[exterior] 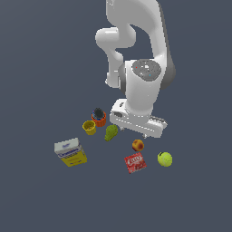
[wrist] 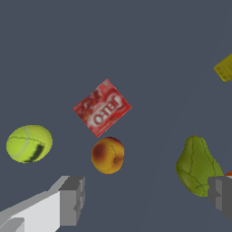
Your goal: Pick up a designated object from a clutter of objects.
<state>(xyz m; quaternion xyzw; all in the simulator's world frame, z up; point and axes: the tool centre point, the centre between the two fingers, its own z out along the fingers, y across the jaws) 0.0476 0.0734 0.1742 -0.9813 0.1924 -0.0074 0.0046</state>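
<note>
A dark grey floor holds a loose scatter of small items below a white robot arm (exterior: 140, 68).

Going from the exterior view's left to its right: a white and yellow box (exterior: 70, 152) sits apart from the rest, nearest the camera on that side. Next comes a yellow cup (exterior: 89, 127), and just beside it an orange cup (exterior: 99, 118) with a dark object resting in it. A green pear (exterior: 111, 132) lies close to the two cups. Further right, a red packet (exterior: 135, 163) lies flat, and the peach (exterior: 138, 145), orange-red with a yellow patch, sits just behind it, very near but whether they touch cannot be told. Last, a yellow-green ball (exterior: 165, 159) rests beside the packet, a little apart.

The gripper (exterior: 146, 134) hangs above the floor, over the gap between the pear and the peach, and holds nothing.

In the wrist view the two grey fingers (wrist: 72, 199) stand wide apart, so the claw is open. Between them, lower down on the floor, lies the peach (wrist: 108, 155), nearer one finger. The ball (wrist: 29, 143) sits off to one side of it, the packet (wrist: 102, 108) lies beyond it, and the pear (wrist: 197, 166) lies near the other finger. A corner of the white and yellow box (wrist: 225, 68) shows at the picture's edge.
</note>
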